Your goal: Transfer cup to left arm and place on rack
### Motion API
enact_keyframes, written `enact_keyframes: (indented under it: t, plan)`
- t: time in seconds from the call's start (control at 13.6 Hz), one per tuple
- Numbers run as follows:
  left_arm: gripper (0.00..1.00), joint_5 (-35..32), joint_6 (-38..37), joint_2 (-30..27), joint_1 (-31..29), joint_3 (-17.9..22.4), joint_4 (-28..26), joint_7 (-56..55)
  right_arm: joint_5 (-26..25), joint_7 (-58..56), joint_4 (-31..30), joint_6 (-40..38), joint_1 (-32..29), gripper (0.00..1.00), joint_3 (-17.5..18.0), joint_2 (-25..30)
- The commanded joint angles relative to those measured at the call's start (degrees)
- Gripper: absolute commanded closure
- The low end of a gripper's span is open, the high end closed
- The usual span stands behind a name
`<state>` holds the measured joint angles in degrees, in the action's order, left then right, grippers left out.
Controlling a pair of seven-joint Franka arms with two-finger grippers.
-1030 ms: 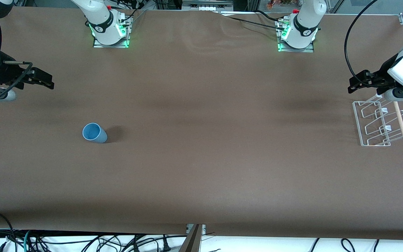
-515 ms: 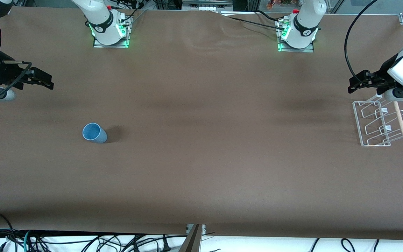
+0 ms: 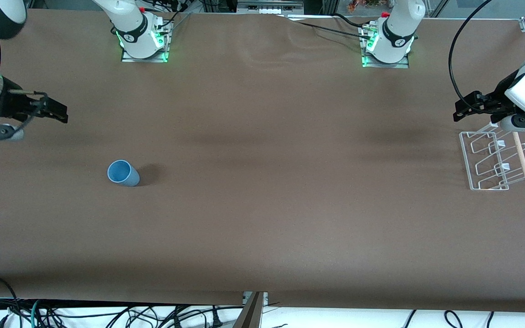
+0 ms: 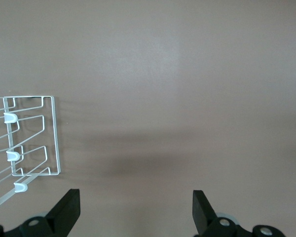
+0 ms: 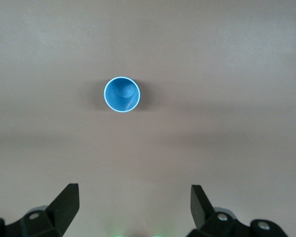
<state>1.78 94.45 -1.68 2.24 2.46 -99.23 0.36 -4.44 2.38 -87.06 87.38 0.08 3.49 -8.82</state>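
The light-blue cup [image 3: 122,173] stands upright on the brown table toward the right arm's end; it also shows in the right wrist view [image 5: 122,94], mouth up. My right gripper [image 3: 57,112] is open and empty, in the air apart from the cup; its jaws stand wide in the right wrist view [image 5: 134,202]. The white wire rack [image 3: 495,159] with its wooden dowel sits at the left arm's end and shows in the left wrist view [image 4: 32,143]. My left gripper [image 3: 460,109] [image 4: 135,207] is open and empty, up beside the rack.
The two arm bases [image 3: 144,38] [image 3: 388,43] stand along the table's edge farthest from the front camera. A black cable [image 3: 454,59] loops by the left arm. Cables lie below the table's near edge.
My right gripper has shifted slightly and tilted; its arm's upper link has come into view at the corner. The cup, rack and left arm have not moved.
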Motion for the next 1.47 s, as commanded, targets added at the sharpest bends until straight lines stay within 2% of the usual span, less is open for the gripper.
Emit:
enact_keyframes:
  t: [0.0, 0.29, 0.59, 0.96, 1.4]
  plan:
    - [0.0, -1.34, -1.11, 0.44, 0.04, -0.26, 1.32, -0.88, -1.1, -0.62, 1.19, 2.17, -0.52, 0.0, 0.29, -4.09]
    - [0.0, -1.34, -1.11, 0.44, 0.04, -0.26, 1.32, -0.88, -1.19, -0.62, -2.22, 9.1, -0.87, 0.0, 0.03, -8.05]
    - [0.0, -1.34, -1.11, 0.44, 0.04, -0.26, 1.23, -0.88, -1.19, -0.36, -11.36, 22.63, -1.13, 0.0, 0.03, -9.63]
    - [0.0, -1.34, -1.11, 0.44, 0.04, -0.26, 1.32, -0.88, -1.1, -0.44, -19.36, 35.82, -1.13, 0.0, -0.24, -12.19]
    - [0.0, -1.34, -1.11, 0.44, 0.04, -0.26, 1.32, -0.88, -0.75, -0.44, -24.38, 42.95, -1.22, 0.0, -0.77, -13.5]
